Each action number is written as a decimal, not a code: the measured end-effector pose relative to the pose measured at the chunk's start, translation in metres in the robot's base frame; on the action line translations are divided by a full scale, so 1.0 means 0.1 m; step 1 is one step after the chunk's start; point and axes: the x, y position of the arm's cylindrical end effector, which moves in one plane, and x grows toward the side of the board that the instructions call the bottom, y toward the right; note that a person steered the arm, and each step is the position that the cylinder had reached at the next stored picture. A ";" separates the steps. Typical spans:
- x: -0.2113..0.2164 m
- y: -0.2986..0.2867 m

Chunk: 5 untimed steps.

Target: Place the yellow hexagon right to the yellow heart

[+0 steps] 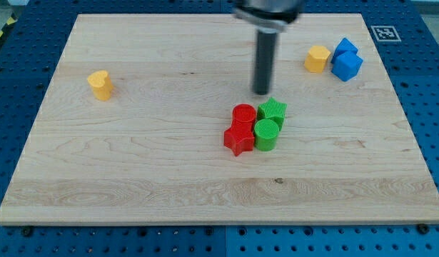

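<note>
A: Camera view – where's my tip?
B: My tip (262, 92) is down nr the worktop (169, 171) centre, just above the green star (273, 109) and red cylinder (243, 114) at the view's top side of that cluster. Contact? Can't tell.
A: Tool state?
B: No tool on this rig, just the rod – nothing spread or pinching.
A: Cluster?
B: Four blocks packed tight: red cylinder w/ red star (238, 139) below it, green star w/ green cylinder (266, 134) below it.
A: Task blocks?
B: Yellow hexagon (318, 58) sits at the view's top right, touching or just beside two blue blocks (345, 58). Yellow heart (100, 84) is far off at the view's left, alone. Well apart.
A: Containers?
B: None seen; everything sits on the bare worktop.
</note>
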 end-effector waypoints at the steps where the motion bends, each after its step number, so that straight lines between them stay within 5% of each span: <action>1: 0.01 0.82; 5: 0.19 1.75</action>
